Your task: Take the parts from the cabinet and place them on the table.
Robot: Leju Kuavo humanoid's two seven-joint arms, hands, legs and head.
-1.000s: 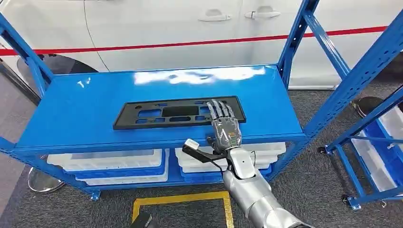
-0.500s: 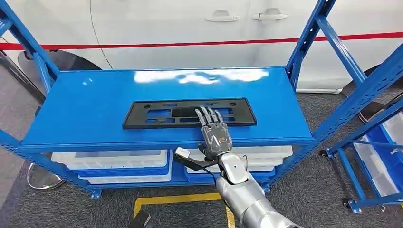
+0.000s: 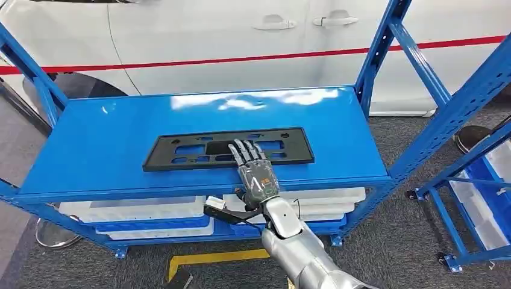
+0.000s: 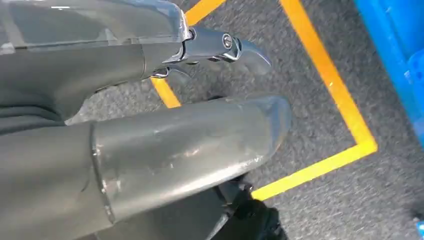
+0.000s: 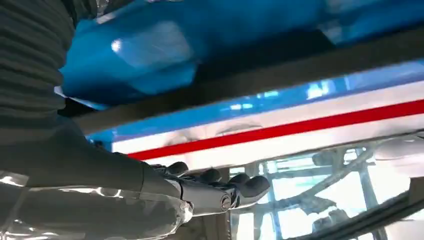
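Observation:
A flat black plastic part (image 3: 181, 153) with several cut-outs lies on the top of the blue cabinet shelf (image 3: 96, 132). My right hand (image 3: 256, 174) reaches over the shelf's front edge. Its fingers are stretched out and apart, and the tips lie over the part's near edge, right of its middle. It holds nothing. In the right wrist view the right hand (image 5: 200, 192) is seen from behind with the part (image 5: 280, 75) as a dark band ahead. My left hand (image 4: 200, 125) hangs over the floor, holding nothing.
White bins (image 3: 138, 208) sit on the lower shelf. Blue uprights (image 3: 376, 54) stand at the shelf's right rear corner, and a second blue rack (image 3: 476, 186) stands to the right. A white car (image 3: 211, 30) is behind. Yellow tape (image 3: 217, 257) marks the grey floor.
My right hand has slid left along the part's near edge, from its right end toward the middle. The camera has shifted slightly. The part has not moved.

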